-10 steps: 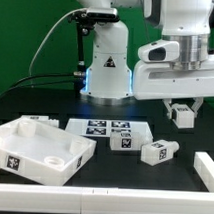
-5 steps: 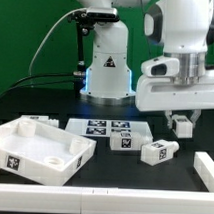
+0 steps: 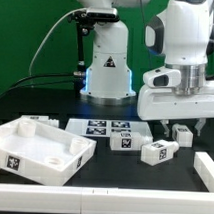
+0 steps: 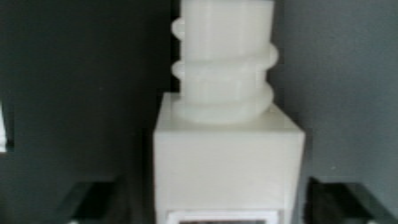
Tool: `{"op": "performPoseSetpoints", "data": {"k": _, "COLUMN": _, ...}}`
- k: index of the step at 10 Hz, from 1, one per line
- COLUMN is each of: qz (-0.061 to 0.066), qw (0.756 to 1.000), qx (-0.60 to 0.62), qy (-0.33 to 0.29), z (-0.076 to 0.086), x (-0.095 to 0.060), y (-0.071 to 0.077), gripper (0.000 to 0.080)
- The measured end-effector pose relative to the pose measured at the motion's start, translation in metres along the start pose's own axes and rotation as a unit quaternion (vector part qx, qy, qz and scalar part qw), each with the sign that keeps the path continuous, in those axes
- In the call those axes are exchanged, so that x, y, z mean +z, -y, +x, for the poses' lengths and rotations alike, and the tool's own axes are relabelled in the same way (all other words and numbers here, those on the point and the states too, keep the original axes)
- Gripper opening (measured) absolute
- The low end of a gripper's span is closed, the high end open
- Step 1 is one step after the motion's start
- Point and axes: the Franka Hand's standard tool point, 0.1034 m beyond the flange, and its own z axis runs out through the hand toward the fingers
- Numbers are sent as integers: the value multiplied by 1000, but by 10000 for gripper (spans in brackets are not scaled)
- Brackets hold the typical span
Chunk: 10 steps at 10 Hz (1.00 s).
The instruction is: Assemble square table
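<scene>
The square table's top [image 3: 38, 153], a white tray with a raised rim, lies at the exterior view's left. Two tagged white legs [image 3: 122, 142] [image 3: 158, 152] lie on the black table in the middle. A third leg [image 3: 182, 135] lies on the table between the fingers of my gripper [image 3: 181, 132], at the exterior view's right. In the wrist view this leg [image 4: 228, 150] fills the middle, threaded end [image 4: 228, 50] pointing away. My gripper [image 4: 222, 205] is open, with a dark gap between the leg and each finger [image 4: 89, 202].
The marker board [image 3: 99, 126] lies behind the two loose legs. A plain white bar [image 3: 205, 168] lies at the exterior view's right and another [image 3: 112, 193] runs along the front edge. The robot's base [image 3: 106, 70] stands at the back.
The gripper has come down toward the table with the leg. Its jaws have spread and no longer clamp the leg.
</scene>
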Motion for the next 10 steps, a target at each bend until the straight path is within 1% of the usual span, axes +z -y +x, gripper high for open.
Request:
{"op": "performPoseSetpoints", "data": {"k": 1, "qz": 0, "qw": 1000, "qx": -1, "qy": 0, "z": 0, "x": 0, "y": 0, "gripper": 597}}
{"op": "performPoseSetpoints", "data": {"k": 2, "qz": -3, "qw": 1000, "qx": -8, "qy": 18, "z": 1, "x": -4, "y": -7, "gripper": 597}}
{"op": "performPoseSetpoints", "data": {"k": 3, "qz": -4, "qw": 999, "qx": -3, "qy": 33, "z": 13, "x": -23, "y": -13, "gripper": 639}}
{"op": "performPoseSetpoints", "data": {"k": 5, "qz": 1, "qw": 998, "qx": -3, "qy": 60, "z": 46, "x": -60, "y": -23, "gripper": 647}}
{"op": "performPoseSetpoints", "data": {"k": 6, "qz": 5, "qw": 998, "qx": 3, "qy": 55, "z": 66, "x": -72, "y": -27, "gripper": 649}}
{"op": "performPoseSetpoints", "data": {"k": 7, "qz": 4, "qw": 999, "qx": 0, "qy": 49, "z": 60, "x": -65, "y": -25, "gripper": 649}}
{"op": "performPoseSetpoints", "data": {"k": 8, "qz": 3, "qw": 999, "qx": -1, "qy": 53, "z": 56, "x": -63, "y": -25, "gripper": 649}}
{"op": "performPoseSetpoints", "data": {"k": 10, "qz": 3, "qw": 999, "qx": 4, "qy": 53, "z": 59, "x": -63, "y": -28, "gripper": 649}}
